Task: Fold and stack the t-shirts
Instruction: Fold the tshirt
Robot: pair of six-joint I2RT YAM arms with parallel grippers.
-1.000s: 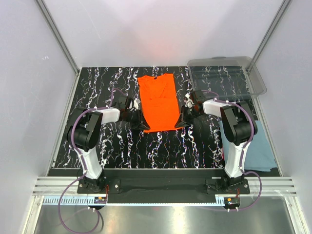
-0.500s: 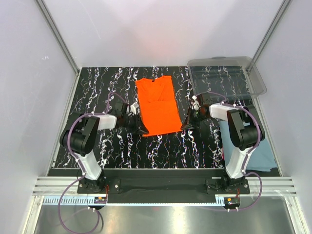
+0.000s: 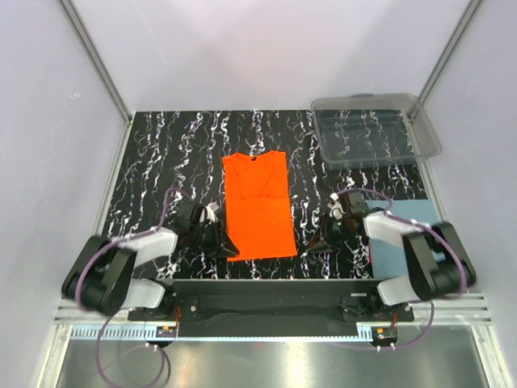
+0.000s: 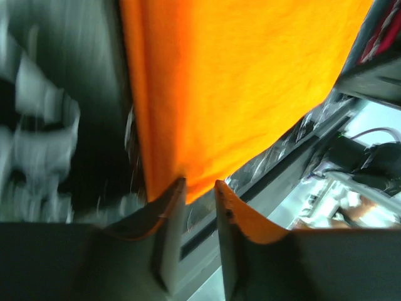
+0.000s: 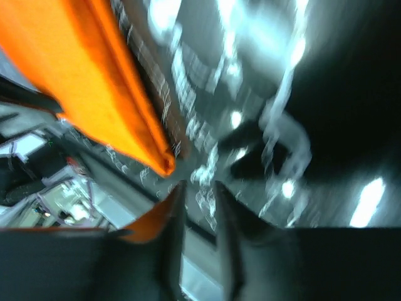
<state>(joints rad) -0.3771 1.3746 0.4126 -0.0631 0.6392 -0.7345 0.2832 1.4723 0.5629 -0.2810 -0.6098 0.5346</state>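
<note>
The orange t-shirt (image 3: 258, 206) lies flat on the table, folded into a long strip with its collar at the far end. My left gripper (image 3: 230, 249) is at its near left corner. In the left wrist view the corner of the shirt (image 4: 238, 81) hangs loosely between the narrowly parted fingertips (image 4: 199, 187). My right gripper (image 3: 311, 246) is just right of the near right corner. In the right wrist view the shirt corner (image 5: 100, 94) lies left of the narrowly open, empty gripper (image 5: 197, 185). The blue-grey t-shirt (image 3: 401, 242) lies at the right, partly under the right arm.
A clear plastic bin (image 3: 376, 129) stands at the far right corner of the black marbled table (image 3: 170, 153). The table's near edge and the metal rail (image 3: 266, 311) are close behind both grippers. Grey walls enclose the sides.
Both arms have drawn back toward the near edge, and the orange shirt has slid with them. The right gripper now sits apart from the shirt corner.
</note>
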